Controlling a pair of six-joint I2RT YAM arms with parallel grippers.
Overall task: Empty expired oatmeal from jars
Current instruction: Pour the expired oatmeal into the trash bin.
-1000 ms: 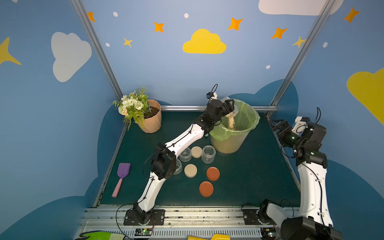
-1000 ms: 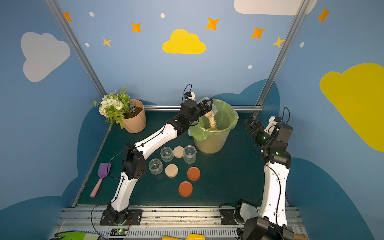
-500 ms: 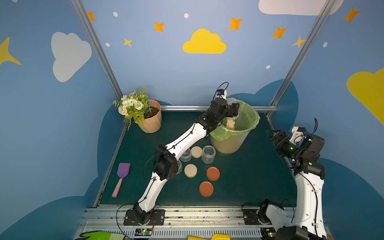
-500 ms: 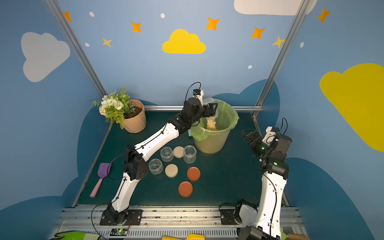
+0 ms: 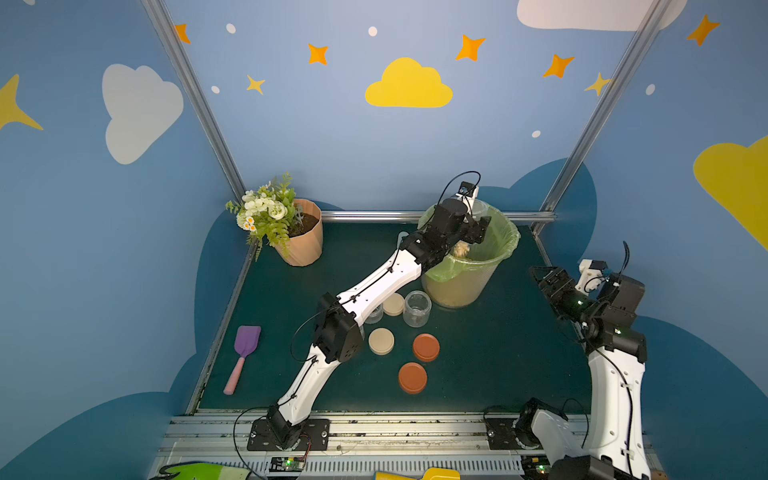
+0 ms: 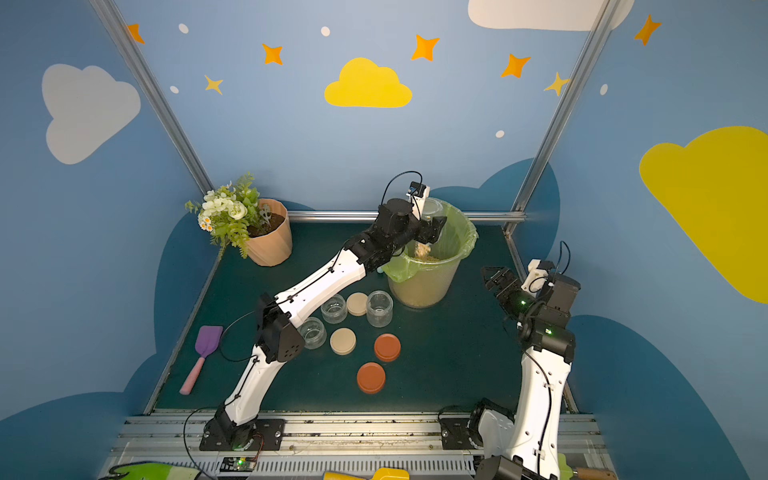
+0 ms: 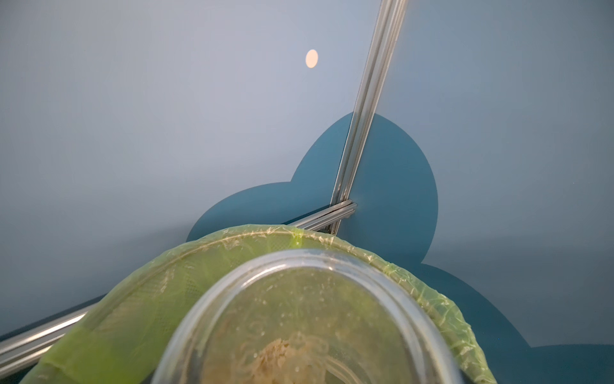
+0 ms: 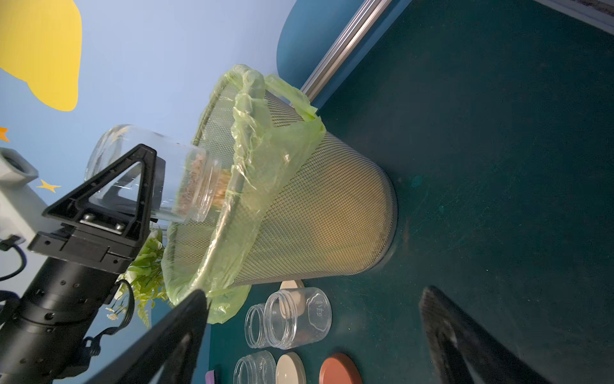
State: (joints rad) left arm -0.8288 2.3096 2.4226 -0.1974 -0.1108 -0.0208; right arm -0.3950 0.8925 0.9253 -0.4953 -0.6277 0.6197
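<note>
Underneath everything, a dark green tabletop (image 5: 478, 374). At its back right, a tan mesh bin (image 5: 461, 286), green liner folded over the rim.

Stretched from the front rail up to that bin, the left arm (image 5: 374, 286). Left jaws clamped across the wall of a lidless clear jar (image 8: 172, 166), tipped mouth-down just above the bin's rim.

At the right edge, raised and aimed toward the bin, the right arm (image 5: 615, 382). Right jaws spread wide with nothing between them (both black fingers (image 8: 465, 335) at the sides of the right wrist view).

In the back left corner, a ribbed peach flowerpot (image 5: 305, 249) with white flowers and dark soil. Near the left edge, lying flat, a purple spatula (image 5: 248, 340) with a pink handle.

In front of the bin, three more clear jars, upright and empty: one (image 6: 379, 309) nearest the bin, one (image 6: 333, 309) beside the left arm, one (image 6: 312, 332) partly behind its elbow.

Among them and nearer the front, four loose lids: beige (image 6: 357, 303) between two jars, beige (image 6: 343, 341), rust-red (image 6: 387, 347), and rust-red (image 6: 370, 377) closest to the front.

Smallest, the oatmeal (image 8: 191, 179): tan flakes bunched in the held jar's neck, a clump (image 6: 423, 249) dropping from the mouth into the liner, more lying inside the bin.
</note>
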